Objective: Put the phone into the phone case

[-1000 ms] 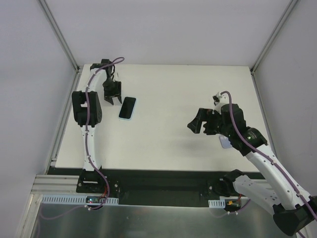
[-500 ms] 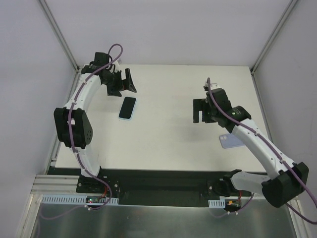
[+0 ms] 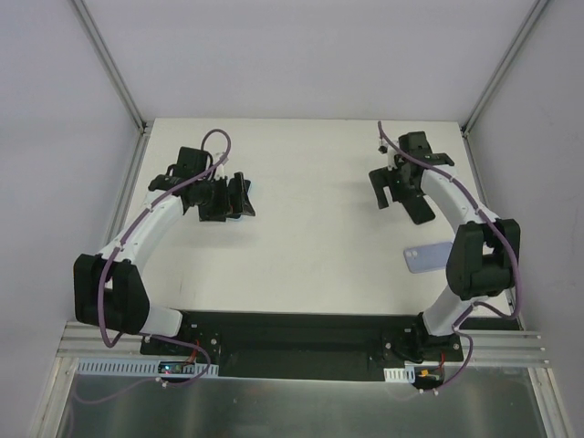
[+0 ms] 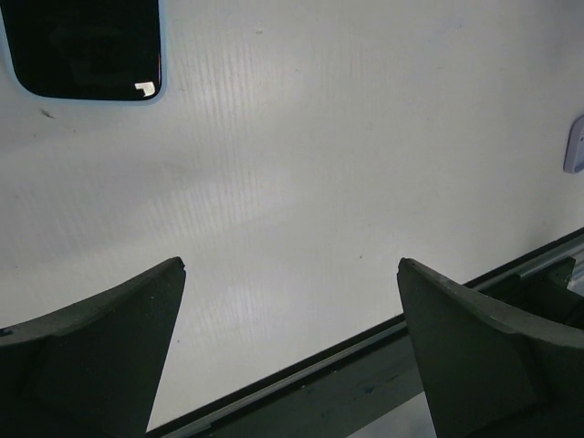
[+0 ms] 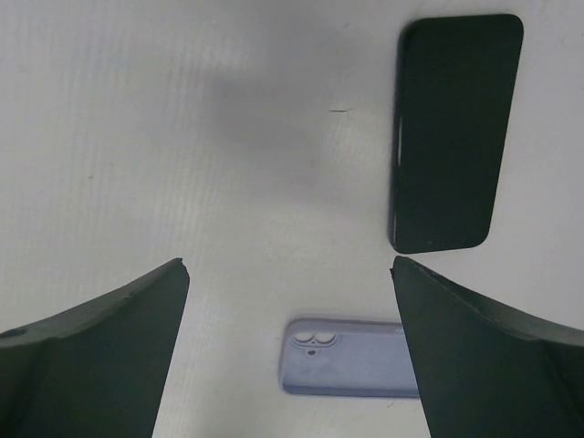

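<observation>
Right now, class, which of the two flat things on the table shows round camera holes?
The pale lilac phone case, which has two small holes in one corner. The other one, the phone, is a plain glossy black slab with no holes showing.

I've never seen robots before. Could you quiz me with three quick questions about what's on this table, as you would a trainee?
1. True or false: the black rectangular phone already sits inside the lavender plastic phone case.
2. The left tool is holding: A) the phone, B) the case, C) nothing.
3. Fill in: the right tool is ___ (open or shut).
Key: 1 false, they lie apart on the white table; 2 C; 3 open.
</observation>
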Tool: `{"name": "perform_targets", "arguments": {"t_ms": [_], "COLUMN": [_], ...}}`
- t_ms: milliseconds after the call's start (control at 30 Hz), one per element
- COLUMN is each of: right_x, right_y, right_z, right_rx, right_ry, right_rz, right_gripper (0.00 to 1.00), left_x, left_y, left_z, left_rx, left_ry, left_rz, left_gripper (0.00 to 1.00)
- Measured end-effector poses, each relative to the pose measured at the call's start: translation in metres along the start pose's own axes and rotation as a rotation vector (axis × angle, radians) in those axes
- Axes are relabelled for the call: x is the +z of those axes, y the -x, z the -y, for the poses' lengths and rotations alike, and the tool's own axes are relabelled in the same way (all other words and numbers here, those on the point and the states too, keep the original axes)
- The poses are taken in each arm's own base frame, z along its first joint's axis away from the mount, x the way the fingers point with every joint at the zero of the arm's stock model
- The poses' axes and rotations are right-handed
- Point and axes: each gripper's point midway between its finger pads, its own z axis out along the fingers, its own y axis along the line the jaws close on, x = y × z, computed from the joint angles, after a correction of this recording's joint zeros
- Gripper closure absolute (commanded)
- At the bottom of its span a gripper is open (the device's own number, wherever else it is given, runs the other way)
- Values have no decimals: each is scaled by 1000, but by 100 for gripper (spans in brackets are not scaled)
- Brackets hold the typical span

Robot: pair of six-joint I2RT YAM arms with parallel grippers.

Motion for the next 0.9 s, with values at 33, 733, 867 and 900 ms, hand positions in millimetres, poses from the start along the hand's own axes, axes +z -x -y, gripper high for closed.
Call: {"name": "perform_targets", "arguments": {"t_ms": [33,733,867,900], "right_x": [6,65,74,78], "right_y": [-4,5,19,22], "right_z": [10,104,109,110], "right_rx": [7,88,162,173], "right_ry": [5,111,124,122], "right_rz": [-15,-94,-57,-50], "right_gripper": [4,4,4,4], "left_x": [0,-17,-17,-18], "left_y": [-4,21,23,23], "left_z": [-2,8,10,10], "left_rx": [-5,4,8,9], "left_ry": [5,-58,-70,-72], "left_rz": [0,129,133,133], "left_gripper": [1,1,1,1]}}
